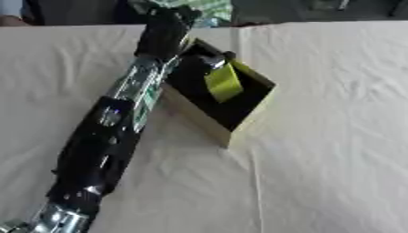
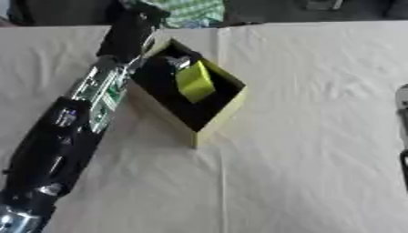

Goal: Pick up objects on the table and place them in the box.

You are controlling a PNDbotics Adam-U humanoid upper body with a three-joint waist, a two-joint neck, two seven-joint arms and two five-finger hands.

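Below the left hand, a yellow-green block in the box; looks light, rigid.

Desk covered in a cream/beige cloth, fills nearly all of both views. Cloth is wrinkled, soft creases running across it. One long straight fold line runs from the far edge toward the near side, roughly mid-frame. Far edge of desk sits near the top of the views, slightly askew. Beyond that edge, background is dark and mostly indistinct. A green-and-white checked fabric shows at top centre behind the desk; cannot tell what it belongs to. Greyish shapes at the top right, too blurred to identify. Light is even and diffuse, no hard shadows on the cloth.
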